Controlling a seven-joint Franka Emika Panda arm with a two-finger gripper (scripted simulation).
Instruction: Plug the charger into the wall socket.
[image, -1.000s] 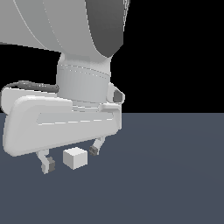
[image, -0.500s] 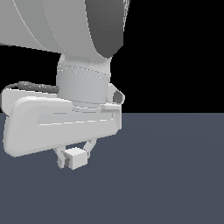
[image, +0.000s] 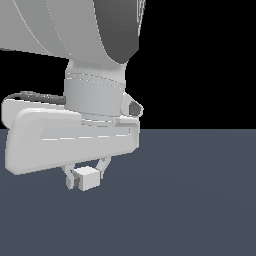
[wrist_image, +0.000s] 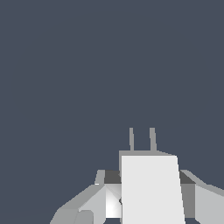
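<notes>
Since half a second ago my gripper (image: 86, 176) has lifted slightly, fingers still pinching the charger (image: 87, 178) just above the dark grey floor (image: 190, 200). Charger: plain white cube, no markings legible; the wrist view shows two thin grey prongs (wrist_image: 141, 139) projecting from it.

No text, label, brand, number or sign can be read anywhere.

Claw (image: 84, 176) was wide open around the charger (image: 87, 178) 1 s back; the fingers have since closed in and now clamp it from both sides. Charger shifted slightly, now between the fingertips.
</notes>
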